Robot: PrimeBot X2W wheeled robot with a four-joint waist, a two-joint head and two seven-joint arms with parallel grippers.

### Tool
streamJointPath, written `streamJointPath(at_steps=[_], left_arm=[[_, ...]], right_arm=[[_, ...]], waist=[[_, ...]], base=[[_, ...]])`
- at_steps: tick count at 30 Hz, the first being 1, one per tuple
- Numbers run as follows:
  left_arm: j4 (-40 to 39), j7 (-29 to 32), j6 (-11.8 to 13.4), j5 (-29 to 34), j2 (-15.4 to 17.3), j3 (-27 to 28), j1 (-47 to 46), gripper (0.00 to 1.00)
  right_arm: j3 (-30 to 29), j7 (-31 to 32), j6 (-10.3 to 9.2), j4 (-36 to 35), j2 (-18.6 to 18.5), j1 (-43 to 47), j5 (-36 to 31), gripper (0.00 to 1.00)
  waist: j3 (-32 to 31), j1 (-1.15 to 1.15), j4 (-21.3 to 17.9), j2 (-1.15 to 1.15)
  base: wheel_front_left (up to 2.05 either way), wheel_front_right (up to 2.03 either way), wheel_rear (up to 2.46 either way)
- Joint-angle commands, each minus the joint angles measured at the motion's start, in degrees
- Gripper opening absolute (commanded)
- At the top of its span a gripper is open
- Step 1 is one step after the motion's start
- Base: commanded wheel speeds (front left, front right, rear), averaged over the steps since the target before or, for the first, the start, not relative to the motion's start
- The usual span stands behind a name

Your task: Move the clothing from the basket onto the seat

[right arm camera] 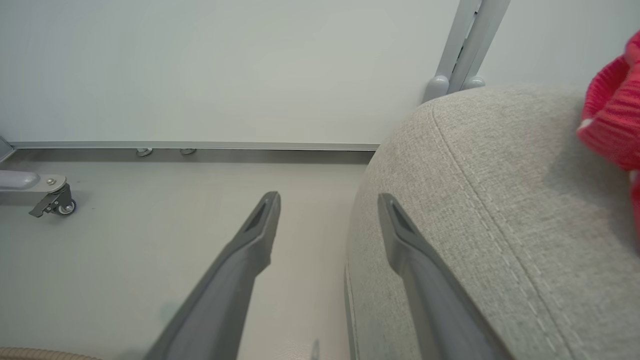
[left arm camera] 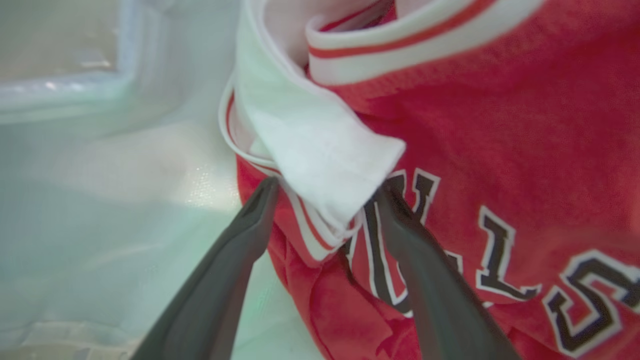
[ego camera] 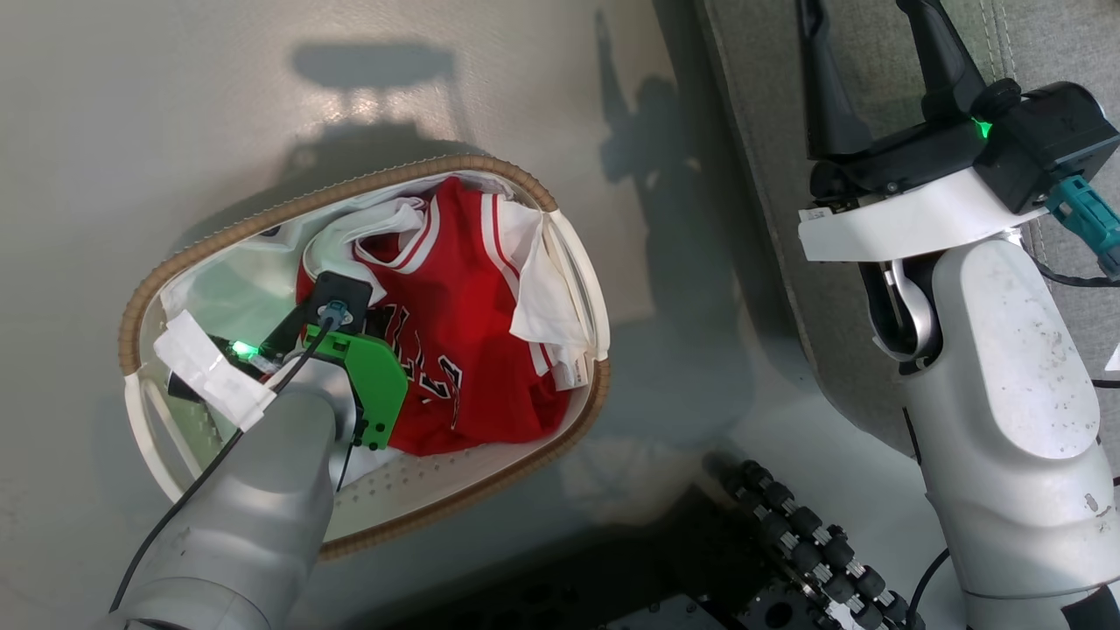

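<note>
Inside the small oval white perforated plastic basket with tan woven rim [ego camera: 262,217], the red basketball jersey with white trim [ego camera: 464,297] lies crumpled, collar at the far side, hem toward the robot. Left end effector [left arm camera: 327,187]: jaws wide, empty, straddling a folded white-trimmed edge directly ahead; closing there should secure the fabric. Right end effector [right arm camera: 328,199]: jaws wide, empty, beside the large light-grey upholstered seat cushion [right arm camera: 500,210], well apart from the basket. Left arm is nearer. Legible lettering: "L", "S"; no brand label readable.

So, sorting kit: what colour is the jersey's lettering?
Black letters edged white on the red fabric basketball jersey; clearest in the left wrist view.
</note>
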Motion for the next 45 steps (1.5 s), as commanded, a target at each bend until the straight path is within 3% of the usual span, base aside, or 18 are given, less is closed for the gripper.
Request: streamJointPath(at_steps=[1,3,4,5,7,23,38,45], left_arm=[[0.34,0.45,-0.07,-0.32,0.72,0.11,-1.21,1.0],[0.49,1.06,-0.59,-0.57,0.61,0.08,-1.18,1.0],[0.54,1.25,-0.72,-0.86,0.55,0.18,-1.25,0.89],[0.58,1.18,-0.84,-0.98,0.49,0.25,-1.4,0.45],[0.6,0.57,-0.95,-1.35,0.37,0.29,-1.55,0.0],[-1.26,-6.06,-4.64,-4.74,-1.42,0.62,3.99,0.0],[-17.16,-7.11,-6.72,-2.24,-1.78,-2.14,13.85,0.0],[-24.04,-7.07,-7.74,-1.61,-0.44,-2.21,16.65,0.0]], right_arm=[[0.11,-0.01,-0.06,-0.36,-0.12,-0.2,0.62,1.0],[0.04,-0.01,-0.06,-0.42,-0.12,-0.1,0.74,1.0],[-0.02,-0.01,-0.06,-0.44,-0.12,-0.09,0.8,1.0],[-0.11,-0.01,-0.06,-0.45,-0.11,-0.11,0.85,1.0],[-0.32,-0.01,-0.06,-0.35,-0.12,-0.15,0.83,1.0],[-1.21,-0.01,-0.06,2.11,-0.14,1.98,-1.48,1.0],[-2.43,-0.01,-0.06,6.35,-0.17,10.72,-5.59,1.0],[-3.43,-0.01,-0.06,8.57,-0.16,16.58,-6.82,1.0]], waist=[[0.44,-0.01,-0.42,0.0],[0.59,-0.01,-0.52,0.0],[0.66,-0.01,-0.53,0.0],[0.74,-0.01,-0.53,0.0],[0.76,-0.01,-0.48,0.0],[-6.57,-0.01,3.4,0.0],[-24.13,-0.01,9.4,0.0],[-33.55,-0.01,11.6,0.0]], base=[[0.0,0.0,0.0],[0.0,0.0,0.0],[0.0,0.0,0.0],[0.0,0.0,0.0],[0.0,0.0,0.0],[0.0,0.0,0.0],[0.0,0.0,0.0],[0.0,0.0,0.0]])
